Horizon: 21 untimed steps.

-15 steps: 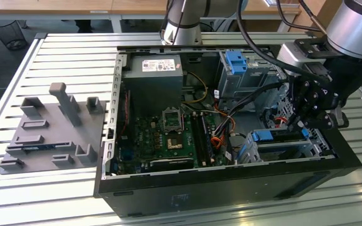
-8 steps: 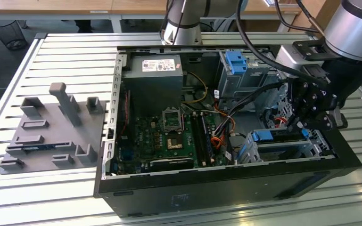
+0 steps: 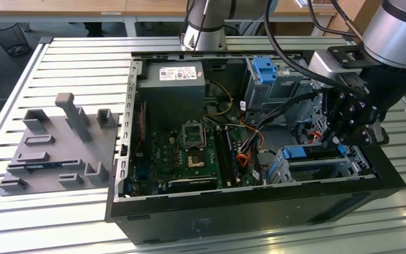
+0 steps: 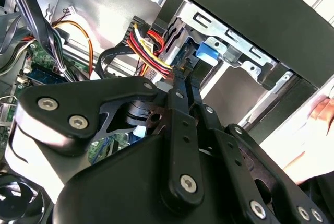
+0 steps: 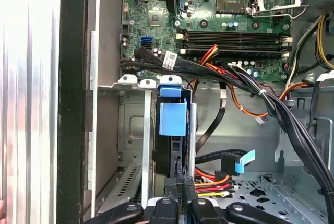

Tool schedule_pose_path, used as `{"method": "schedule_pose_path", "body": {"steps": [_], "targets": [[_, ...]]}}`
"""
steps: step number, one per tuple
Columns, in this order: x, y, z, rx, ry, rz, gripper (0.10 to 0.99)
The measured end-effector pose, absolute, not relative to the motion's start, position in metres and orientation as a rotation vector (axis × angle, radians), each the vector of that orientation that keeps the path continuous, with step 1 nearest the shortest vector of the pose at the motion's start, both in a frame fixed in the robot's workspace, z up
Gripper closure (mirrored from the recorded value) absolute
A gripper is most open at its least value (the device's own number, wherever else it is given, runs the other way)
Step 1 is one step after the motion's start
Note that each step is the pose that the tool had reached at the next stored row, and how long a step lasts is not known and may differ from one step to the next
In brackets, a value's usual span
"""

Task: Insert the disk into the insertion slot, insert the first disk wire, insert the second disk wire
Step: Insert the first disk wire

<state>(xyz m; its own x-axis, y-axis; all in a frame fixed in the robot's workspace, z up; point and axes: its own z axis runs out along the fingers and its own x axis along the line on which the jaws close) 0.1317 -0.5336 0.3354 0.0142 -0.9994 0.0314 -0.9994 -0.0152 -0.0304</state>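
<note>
Blue-caddied silver disk [image 3: 306, 153] sits in the grey perforated metal cage [image 3: 333, 168], exterior view's lower right, lengthwise toward the pinched-together hand [image 3: 328, 142].

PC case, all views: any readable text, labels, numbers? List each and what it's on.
Nothing can be quoted; every mark is illegible.
Power supply label: white sticker with dark print, exterior view, not legible.
Cable tag: white tag with dark marks, first wrist view, not legible.
Motherboard: tiny white markings, not legible.
Disk: blue caddy face, no print seen.
</note>
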Motion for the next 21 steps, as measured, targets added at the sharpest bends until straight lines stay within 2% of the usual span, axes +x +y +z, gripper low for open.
{"method": "schedule_pose_path", "body": {"steps": [21], "targets": [[0.1317, -0.5335, 0.3307, 2.234, -2.207, 0.069, 0.922]]}}
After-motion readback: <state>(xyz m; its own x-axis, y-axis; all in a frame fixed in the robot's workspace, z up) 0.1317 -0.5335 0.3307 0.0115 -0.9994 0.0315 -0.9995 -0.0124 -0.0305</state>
